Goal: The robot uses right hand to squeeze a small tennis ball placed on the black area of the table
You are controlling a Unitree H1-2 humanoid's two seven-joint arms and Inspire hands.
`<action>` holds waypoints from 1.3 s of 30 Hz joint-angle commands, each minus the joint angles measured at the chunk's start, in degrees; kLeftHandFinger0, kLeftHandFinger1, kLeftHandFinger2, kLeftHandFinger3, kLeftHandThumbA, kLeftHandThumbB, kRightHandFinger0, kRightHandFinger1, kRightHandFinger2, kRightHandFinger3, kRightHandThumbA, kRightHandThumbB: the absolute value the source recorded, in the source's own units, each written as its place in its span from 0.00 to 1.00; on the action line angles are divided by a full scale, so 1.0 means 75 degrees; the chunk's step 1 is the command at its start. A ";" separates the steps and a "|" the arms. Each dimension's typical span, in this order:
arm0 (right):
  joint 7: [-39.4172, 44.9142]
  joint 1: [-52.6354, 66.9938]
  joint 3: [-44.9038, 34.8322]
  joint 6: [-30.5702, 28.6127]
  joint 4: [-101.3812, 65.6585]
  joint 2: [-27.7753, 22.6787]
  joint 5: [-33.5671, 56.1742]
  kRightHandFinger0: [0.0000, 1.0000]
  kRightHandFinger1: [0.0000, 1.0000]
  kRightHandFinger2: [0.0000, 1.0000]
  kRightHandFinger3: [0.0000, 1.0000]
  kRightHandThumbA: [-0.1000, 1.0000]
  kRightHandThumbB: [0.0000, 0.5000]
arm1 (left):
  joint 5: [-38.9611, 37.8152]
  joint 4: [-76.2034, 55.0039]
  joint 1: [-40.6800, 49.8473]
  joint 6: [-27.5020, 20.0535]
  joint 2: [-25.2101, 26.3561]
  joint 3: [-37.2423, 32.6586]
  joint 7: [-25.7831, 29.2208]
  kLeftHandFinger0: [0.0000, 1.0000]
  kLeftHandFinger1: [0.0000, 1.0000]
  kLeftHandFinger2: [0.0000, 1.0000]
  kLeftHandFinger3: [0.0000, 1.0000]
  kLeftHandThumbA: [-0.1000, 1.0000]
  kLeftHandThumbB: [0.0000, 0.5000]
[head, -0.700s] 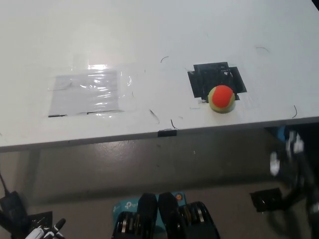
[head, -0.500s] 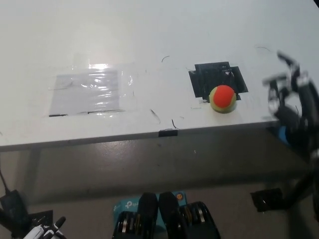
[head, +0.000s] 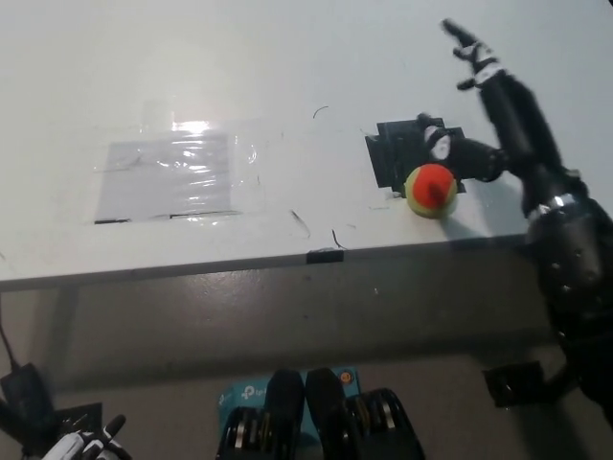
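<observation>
A small orange and yellow-green tennis ball (head: 431, 190) sits at the near edge of a black taped patch (head: 402, 150) on the white table (head: 287, 77). My black right hand (head: 493, 101) is raised over the table just right of the ball, open, fingers spread and pointing away from me, its thumb reaching toward the patch above the ball. It does not hold the ball. Only the fingertips of my white left hand (head: 88, 445) show at the bottom left, below the table.
A clear plastic sheet (head: 172, 177) is taped flat on the table's left half. The table's front edge (head: 321, 255) runs just below the ball. Dark boxes lie on the floor at lower left and lower right.
My right arm has swung up from below the table's right edge and out over the table beside the ball. The ball has stayed put.
</observation>
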 commanded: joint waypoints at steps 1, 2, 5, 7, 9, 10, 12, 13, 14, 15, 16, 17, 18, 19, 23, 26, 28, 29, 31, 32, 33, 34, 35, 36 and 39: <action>0.0360 -0.0623 0.0410 0.0750 0.0664 -0.0010 -0.0878 1.00 1.00 1.00 1.00 0.78 1.00 | 0.0029 -0.0026 -0.0104 0.0033 0.0176 0.0084 -0.0157 0.21 0.20 0.38 0.46 1.00 1.00; 0.0344 -0.0650 0.0479 0.0811 0.0776 0.0015 -0.0947 1.00 1.00 1.00 1.00 0.82 1.00 | 0.0037 -0.0039 -0.0104 0.0009 0.0180 0.0078 -0.0166 0.20 0.18 0.37 0.47 1.00 1.00; 0.0090 -0.0716 0.0637 0.0697 0.1222 0.0102 -0.1134 1.00 1.00 1.00 1.00 0.89 1.00 | 0.0056 -0.0039 -0.0143 -0.0004 0.0183 0.0066 -0.0201 0.20 0.20 0.39 0.48 1.00 1.00; -0.0039 -0.0704 0.0706 0.0546 0.1607 0.0204 -0.1114 1.00 1.00 1.00 1.00 0.88 1.00 | 0.0174 0.0008 -0.0176 -0.0112 0.0202 0.0040 -0.0142 0.21 0.20 0.37 0.46 1.00 1.00; -0.0128 -0.0690 0.0740 0.0420 0.1858 0.0251 -0.1156 1.00 1.00 1.00 1.00 0.86 1.00 | 0.0192 0.0019 -0.0187 -0.0128 0.0186 0.0059 -0.0120 0.19 0.18 0.36 0.43 1.00 1.00; -0.0189 -0.0649 0.0748 0.0323 0.2009 0.0290 -0.1156 1.00 1.00 1.00 1.00 0.83 1.00 | 0.0214 -0.0032 -0.0169 -0.0120 0.0199 0.0049 -0.0136 0.21 0.20 0.36 0.43 1.00 1.00; -0.0370 -0.0605 0.0829 0.0013 0.2541 0.0328 -0.1175 1.00 1.00 1.00 1.00 0.80 0.99 | 0.0188 -0.0119 -0.0137 -0.0094 0.0190 0.0074 -0.0155 0.15 0.15 0.32 0.42 1.00 1.00; -0.0381 -0.0608 0.0836 -0.0023 0.2614 0.0332 -0.1185 1.00 1.00 1.00 1.00 0.80 0.99 | 0.0181 -0.0118 -0.0136 -0.0094 0.0187 0.0080 -0.0161 0.14 0.15 0.32 0.41 1.00 1.00; -0.0417 -0.0641 0.0856 -0.0079 0.2792 0.0297 -0.1226 1.00 1.00 1.00 1.00 0.81 0.99 | 0.0208 -0.0145 -0.0207 -0.0044 0.0181 0.0066 -0.0168 0.15 0.16 0.33 0.42 1.00 1.00; -0.0447 -0.0640 0.0874 -0.0158 0.2975 0.0289 -0.1223 1.00 1.00 1.00 1.00 0.80 0.97 | 0.0194 -0.0140 -0.0203 -0.0069 0.0179 0.0074 -0.0174 0.15 0.16 0.33 0.43 1.00 1.00; -0.0452 -0.0653 0.0882 -0.0183 0.3062 0.0296 -0.1213 1.00 1.00 1.00 1.00 0.78 0.95 | 0.0200 -0.0174 -0.0199 -0.0031 0.0188 0.0087 -0.0172 0.15 0.16 0.34 0.43 1.00 1.00; -0.0517 -0.0656 0.0874 -0.0274 0.3247 0.0303 -0.1181 1.00 1.00 1.00 1.00 0.77 0.94 | 0.0200 -0.0168 -0.0205 0.0002 0.0180 0.0090 -0.0172 0.16 0.17 0.34 0.42 1.00 1.00; -0.0612 -0.0664 0.0855 -0.0400 0.3477 0.0318 -0.1142 1.00 1.00 1.00 1.00 0.77 0.94 | 0.0194 -0.0141 -0.0216 0.0023 0.0168 0.0096 -0.0170 0.16 0.17 0.34 0.41 1.00 1.00; -0.0736 -0.0711 0.0830 -0.0495 0.3773 0.0397 -0.1104 1.00 1.00 1.00 1.00 0.79 0.93 | 0.0209 -0.0128 -0.0290 0.0064 0.0186 0.0108 -0.0166 0.16 0.16 0.32 0.39 1.00 1.00; -0.0821 -0.0759 0.0868 -0.0941 0.4452 0.0613 -0.0918 1.00 1.00 1.00 1.00 0.73 0.90 | 0.0184 -0.0127 -0.0327 0.0017 0.0182 0.0057 -0.0253 0.16 0.17 0.34 0.39 1.00 1.00; -0.0745 -0.0813 0.0738 -0.1268 0.4782 0.0693 -0.0634 1.00 1.00 1.00 1.00 0.62 0.81 | 0.0187 -0.0050 -0.0382 -0.0070 0.0141 0.0024 -0.0242 0.19 0.18 0.36 0.41 1.00 1.00; -0.0674 -0.0898 0.0655 -0.1645 0.5168 0.0743 -0.0424 1.00 1.00 1.00 1.00 0.56 0.66 | 0.0285 -0.0075 -0.0375 -0.0096 0.0170 -0.0028 -0.0220 0.19 0.20 0.38 0.46 1.00 1.00; -0.0586 -0.0930 0.0566 -0.1849 0.5325 0.0774 -0.0253 1.00 1.00 1.00 1.00 0.51 0.51 | 0.0314 -0.0092 -0.0380 -0.0108 0.0178 -0.0040 -0.0208 0.17 0.18 0.37 0.45 1.00 1.00; -0.0692 -0.1067 0.0563 -0.2311 0.5783 0.0839 -0.0207 0.52 0.67 1.00 1.00 0.38 0.26 | 0.0298 -0.0104 -0.0387 -0.0093 0.0193 -0.0040 -0.0239 0.18 0.19 0.39 0.49 1.00 1.00; -0.0822 -0.1089 0.0634 -0.2594 0.5912 0.0859 -0.0277 0.38 0.43 0.67 1.00 0.37 0.15 | 0.0320 -0.0135 -0.0373 -0.0069 0.0212 -0.0040 -0.0237 0.19 0.20 0.39 0.50 1.00 1.00; -0.0895 -0.1084 0.0666 -0.2703 0.5947 0.0869 -0.0321 0.28 0.31 0.55 1.00 0.38 0.12 | 0.0325 -0.0147 -0.0373 -0.0069 0.0219 -0.0043 -0.0248 0.20 0.20 0.39 0.50 1.00 1.00; -0.1086 -0.1130 0.0722 -0.2891 0.6112 0.0912 -0.0407 0.12 0.15 0.39 1.00 0.38 0.09 | 0.0301 -0.0156 -0.0369 -0.0063 0.0207 -0.0025 -0.0253 0.20 0.20 0.38 0.48 1.00 1.00; -0.1106 -0.1143 0.0719 -0.2932 0.6153 0.0916 -0.0410 0.06 0.08 0.33 1.00 0.38 0.08 | 0.0304 -0.0157 -0.0369 -0.0063 0.0205 -0.0021 -0.0256 0.20 0.20 0.38 0.48 1.00 1.00; -0.1228 -0.1157 0.0766 -0.2894 0.5985 0.1010 -0.0499 0.00 0.00 0.10 1.00 0.28 0.00 | 0.0355 -0.0195 -0.0369 -0.0098 0.0205 -0.0043 -0.0240 0.19 0.18 0.38 0.51 1.00 1.00; -0.1608 -0.1271 0.0865 -0.3062 0.5943 0.1082 -0.0719 0.00 0.20 0.29 1.00 0.05 0.00 | 0.0352 -0.0213 -0.0355 -0.0127 0.0180 -0.0026 -0.0250 0.20 0.19 0.40 0.57 1.00 1.00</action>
